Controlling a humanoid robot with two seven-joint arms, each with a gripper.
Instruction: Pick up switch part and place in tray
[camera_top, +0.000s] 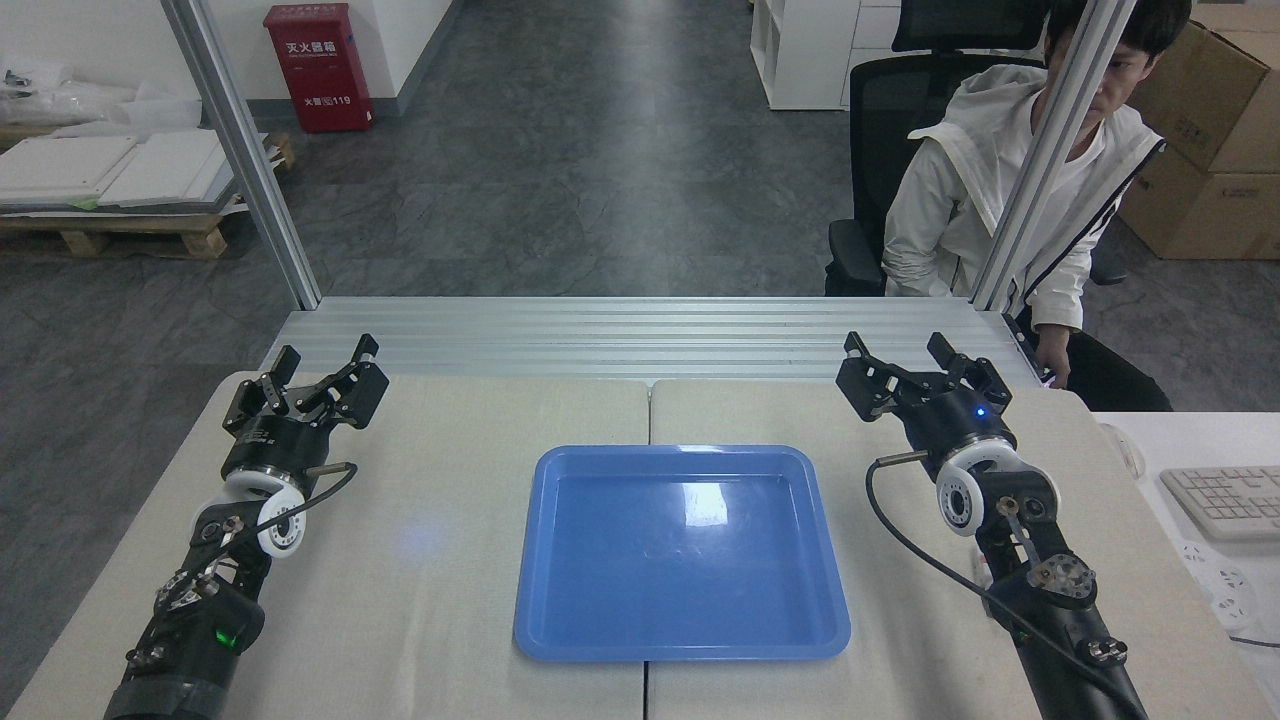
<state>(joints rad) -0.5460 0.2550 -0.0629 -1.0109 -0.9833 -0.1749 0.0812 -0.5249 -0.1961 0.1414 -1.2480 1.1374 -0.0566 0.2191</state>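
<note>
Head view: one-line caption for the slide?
Both end effectors, left and right, open and empty beside an empty glossy blue plastic rectangular tray on the beige table; no switch part in view.

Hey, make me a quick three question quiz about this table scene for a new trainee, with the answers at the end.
1. True or false: a switch part already lies in the large glossy blue plastic tray.
2. Multiple choice: the tray sits (A) under the left gripper, (B) between the two arms, (C) on the floor.
3. Short answer: are the fingers of the right gripper spread or closed, and do they hold anything?

Key
1. False; the tray is bare and no switch part shows on the table.
2. B.
3. Spread, holding nothing; the left gripper is the same.
</note>
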